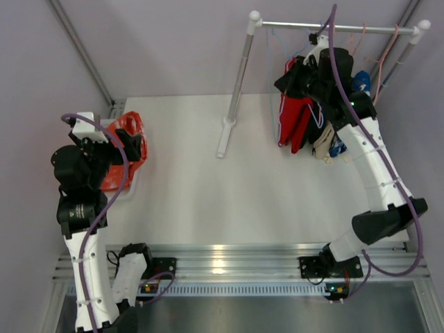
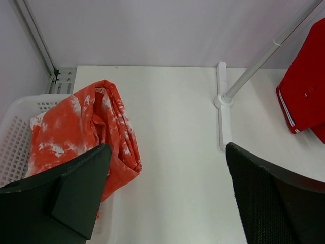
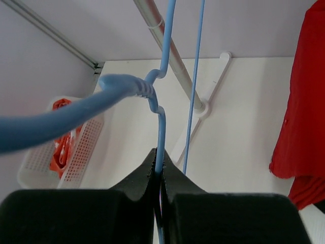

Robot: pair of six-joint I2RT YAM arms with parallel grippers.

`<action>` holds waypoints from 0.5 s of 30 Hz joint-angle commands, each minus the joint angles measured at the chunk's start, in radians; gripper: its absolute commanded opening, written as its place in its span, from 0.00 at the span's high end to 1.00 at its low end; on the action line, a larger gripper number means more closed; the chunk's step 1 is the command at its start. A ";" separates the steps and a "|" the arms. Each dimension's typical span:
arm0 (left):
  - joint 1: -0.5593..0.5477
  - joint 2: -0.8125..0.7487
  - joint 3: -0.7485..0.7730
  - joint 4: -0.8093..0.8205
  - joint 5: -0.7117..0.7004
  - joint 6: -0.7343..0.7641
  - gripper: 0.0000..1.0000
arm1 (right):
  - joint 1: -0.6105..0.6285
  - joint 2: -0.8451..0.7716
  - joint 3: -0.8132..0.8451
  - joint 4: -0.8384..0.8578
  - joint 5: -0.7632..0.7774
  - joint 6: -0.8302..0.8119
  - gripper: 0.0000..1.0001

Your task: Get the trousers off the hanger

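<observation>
Lying bunched in a white mesh basket [image 2: 15, 147] at the left edge of the worktop [image 1: 208, 180], the trousers [image 2: 81, 132] are already off the hanger, with 1 fold spilling over the basket rim onto the worktop. The left pincer [image 2: 167, 152] hangs just above them, released, its 2 fingers spread wide and holding nothing.

Across the worktop at the rail [image 1: 333, 28], the right pincer [image 3: 158, 162] is clenched on the light-blue wire of the hanger [image 3: 161, 127], beside a deep-red garment [image 1: 295, 121]. The thicker blue hook [image 3: 101, 91] belongs to that same hanger, and a thinner blue wire passes behind it, outside the grip.

The risks lie on both sides. If the left arm sweeps low when it pulls away, a finger could snag the overhanging fold and drag the trousers out of the basket. A sideways tug by the right pincer could tangle the wire with its neighbours or slide them along the rail.

The cloth is orange-red mottled with white, soft and creased, and likely limp enough to slip if nudged.
</observation>
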 commanded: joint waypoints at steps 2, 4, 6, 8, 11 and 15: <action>0.005 -0.028 -0.035 0.020 0.012 -0.050 0.01 | -0.007 0.138 0.165 -0.014 0.019 -0.066 1.00; 0.005 -0.040 -0.050 0.024 0.010 -0.053 0.01 | -0.005 0.207 0.244 -0.003 0.042 -0.098 1.00; 0.005 -0.048 -0.073 0.026 0.004 -0.053 0.01 | -0.007 0.255 0.288 0.032 0.053 -0.115 1.00; 0.005 -0.052 -0.088 0.029 -0.003 -0.054 0.01 | -0.005 0.289 0.331 0.046 0.065 -0.129 1.00; 0.005 -0.055 -0.104 0.029 -0.005 -0.059 0.01 | -0.004 0.347 0.373 0.063 0.084 -0.144 1.00; 0.005 -0.069 -0.151 0.052 -0.010 -0.064 0.01 | 0.010 0.376 0.371 0.138 0.114 -0.181 1.00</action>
